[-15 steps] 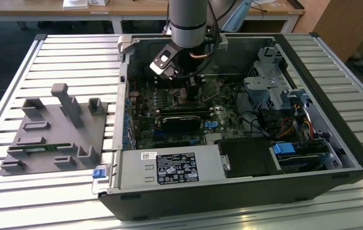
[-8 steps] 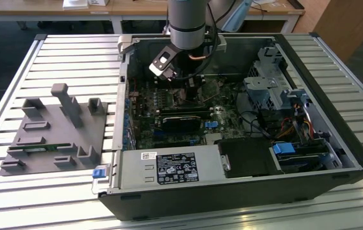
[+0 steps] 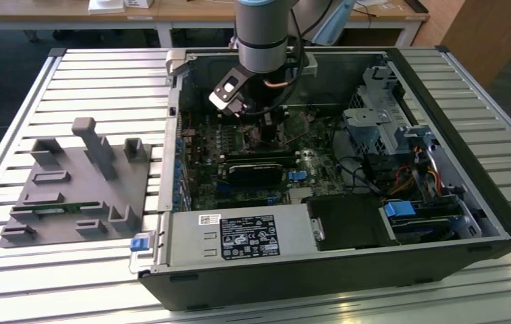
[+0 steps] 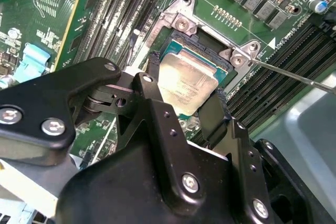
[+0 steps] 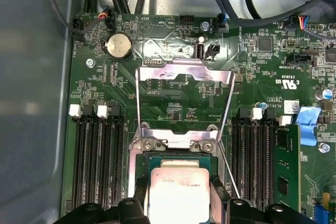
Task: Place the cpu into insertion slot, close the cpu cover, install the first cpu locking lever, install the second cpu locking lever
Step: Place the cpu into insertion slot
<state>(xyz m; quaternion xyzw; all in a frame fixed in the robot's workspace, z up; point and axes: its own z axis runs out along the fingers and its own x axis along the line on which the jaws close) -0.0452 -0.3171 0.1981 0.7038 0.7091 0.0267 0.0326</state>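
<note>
**Claw holds chip at the socket, cover standing open**

Deep in the open black computer case (image 3: pixel 471 135) on the slatted metal desk (image 3: pixel 102 74), the arm's black two-fingered claw (image 4: pixel 185 85) works toward 11 o'clock of the case interior in the exterior view. It is closed on the small flat square cpu with a dull grey metal top (image 4: pixel 186 74): both wrist views show one black finger against each of two opposite edges of the chip. The cpu lies flat and square over the dark insertion slot (image 4: pixel 202 43) of the green motherboard (image 5: pixel 173 111). Whether it is fully seated cannot be told.

Take the socket as a dial with the fingers at 3 and 9 o'clock. The thin silvery square cpu cover (image 5: pixel 173 72) then hinges at 12 o'clock and lies swung back from the chip, so its large window frames bare board, not the cpu. A thin steel locking lever (image 4: pixel 294 77) stands unlatched beside the socket. The cover is well clear of the claw, and its hinge runs parallel to the line between the fingers.
</note>
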